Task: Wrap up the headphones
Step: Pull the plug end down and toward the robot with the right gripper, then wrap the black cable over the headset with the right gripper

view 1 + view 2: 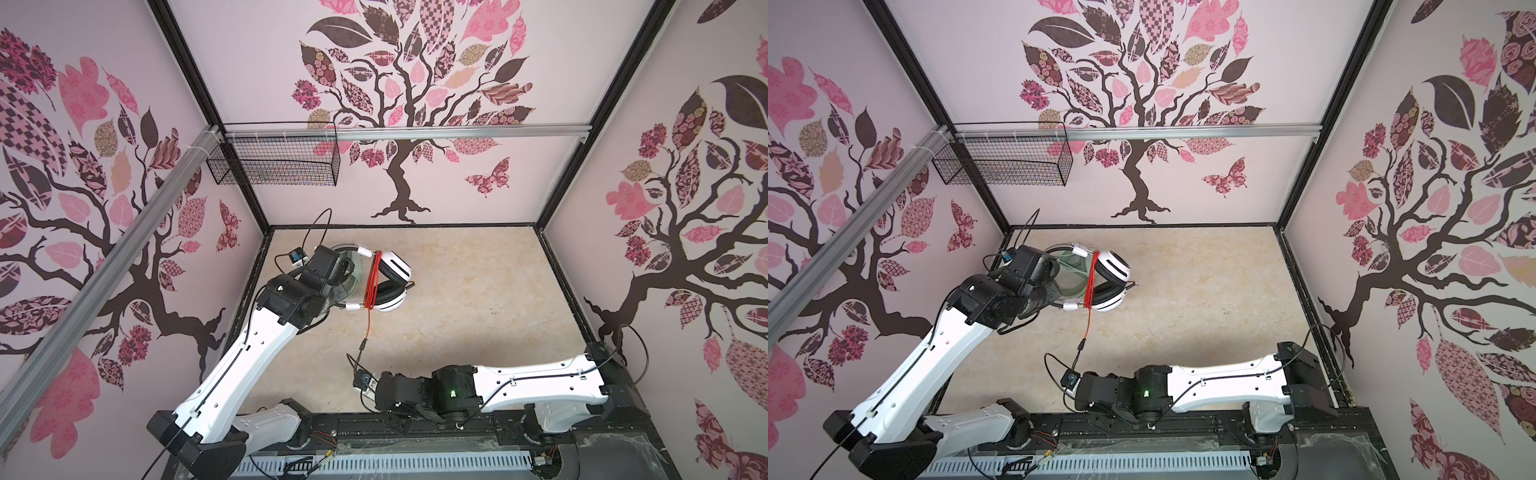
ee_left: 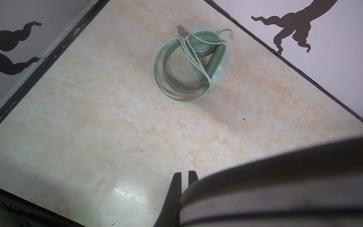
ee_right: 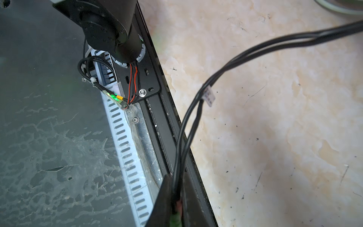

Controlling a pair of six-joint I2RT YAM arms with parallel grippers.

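left gripper point(image 2: 185, 174): nearly closed; I read it as clamped on the white-and-black headphones point(image 1: 392, 266), whose blurred band sits right against the fingers in my left wrist view.
white-and-black headphones: held up off the table point(image 1: 478, 291), just above and beside the mint-green headphones point(image 2: 215, 62).
orange-red cable point(image 1: 372, 276): several turns across the white-and-black headphones; one strand runs away from the white-and-black headphones to a black splitter point(image 1: 363, 345).
right gripper point(image 3: 176, 175): narrow, nipping the cable's twin black tail (pink and green plug ends show between the fingers), well apart from the mint-green headphones.
mint-green headphones: flat on the table, own pale cable looped round them.
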